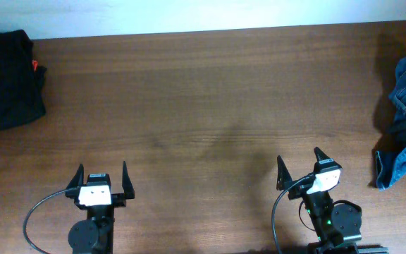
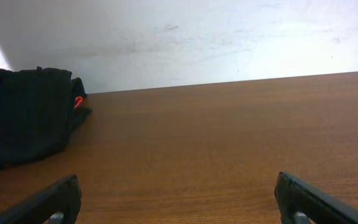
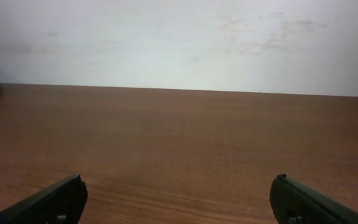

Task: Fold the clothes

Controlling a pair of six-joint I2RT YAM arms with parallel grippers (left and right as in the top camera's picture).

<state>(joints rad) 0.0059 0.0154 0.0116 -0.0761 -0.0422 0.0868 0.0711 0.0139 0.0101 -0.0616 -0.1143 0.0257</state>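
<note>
At the near edge of the table (image 1: 203,106), the left gripper (image 1: 103,173) is two black, pointed fingers flanking a white block (image 1: 94,191) with small dark marks. It sits on a round black housing, and a thin grey cable (image 1: 27,215) loops out towards the table's left end. The right gripper (image 1: 299,159) has the same black fingers and a white block, a second cable (image 1: 273,212) curving beside it, and tiny green lights (image 1: 328,224) on the black body nearer the table's edge.
</note>
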